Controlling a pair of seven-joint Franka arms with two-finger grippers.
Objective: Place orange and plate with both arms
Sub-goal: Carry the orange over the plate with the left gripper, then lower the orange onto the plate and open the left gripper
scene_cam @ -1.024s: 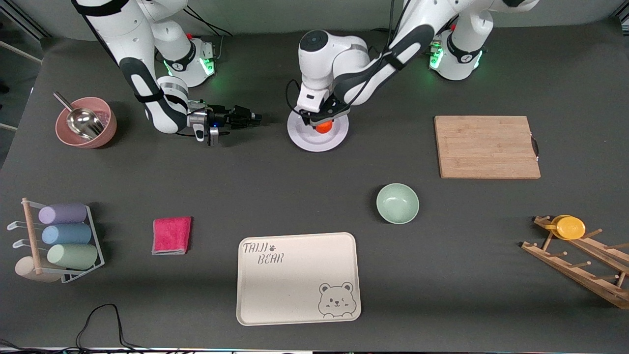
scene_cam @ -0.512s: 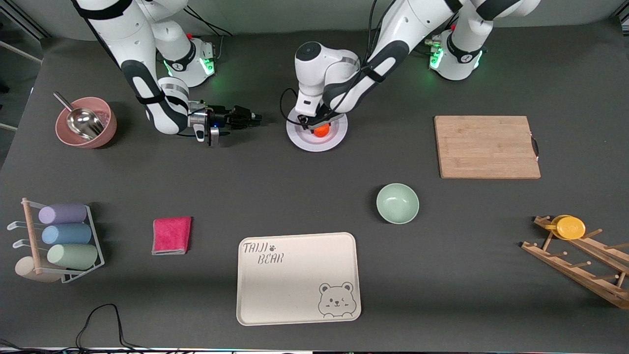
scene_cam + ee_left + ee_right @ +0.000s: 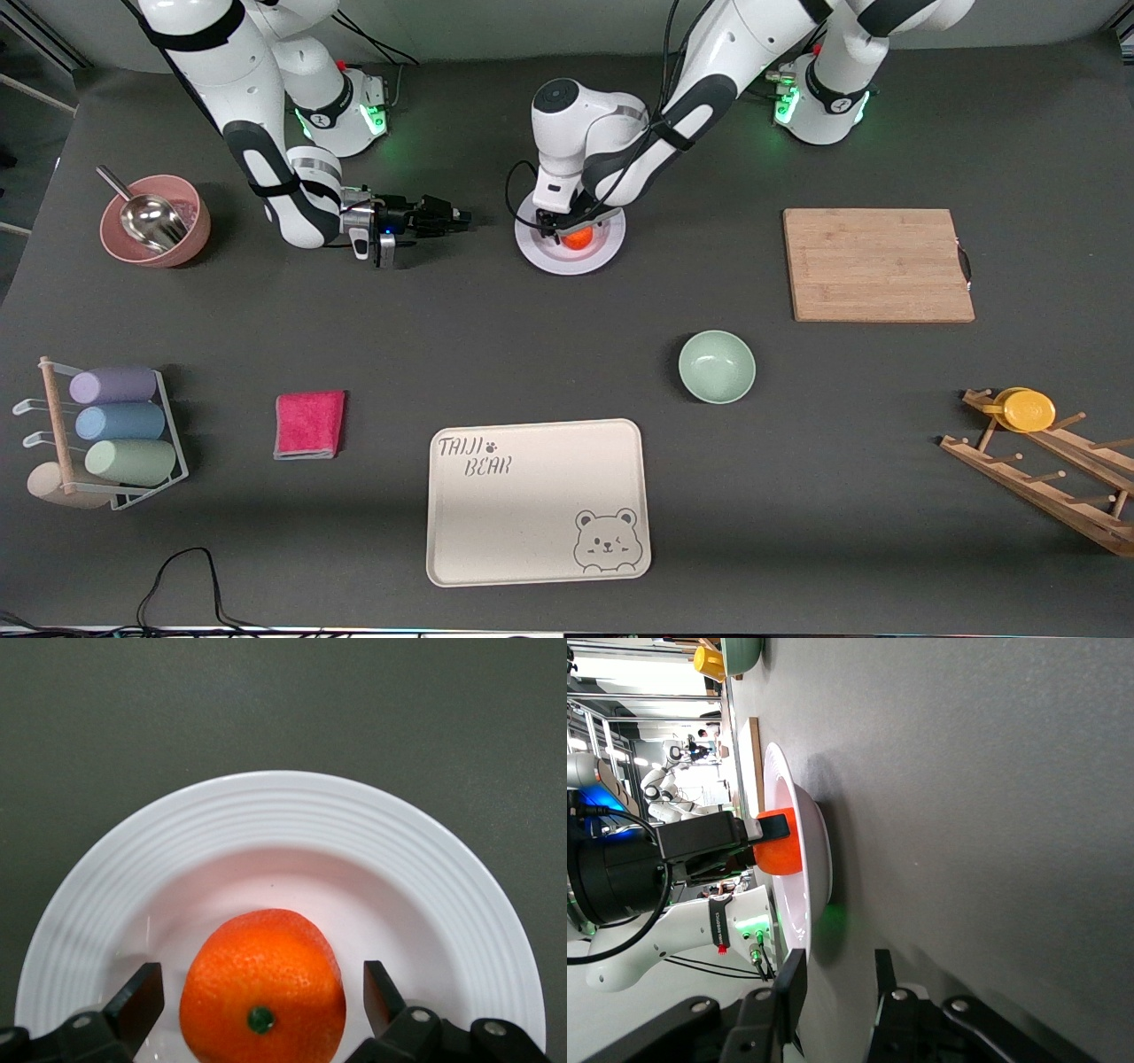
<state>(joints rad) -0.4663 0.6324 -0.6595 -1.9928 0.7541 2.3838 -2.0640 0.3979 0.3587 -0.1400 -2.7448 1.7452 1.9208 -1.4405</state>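
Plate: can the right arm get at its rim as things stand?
Probably yes. The right gripper sits low beside the plate, fingers open and pointed at its rim, bare table between. The left gripper is down over the orange at the plate's middle, leaving that rim free.

Orange (image 3: pixel 778 854) on plate (image 3: pixel 817 842)

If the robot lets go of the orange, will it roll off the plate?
Probably not far. The orange is round, so it could roll a little, but it lies in the plate's sunken middle and the raised ridged rim would likely stop it. The left gripper stands open around it, fingers clear of the peel. Its dimpled skin likely grips well.
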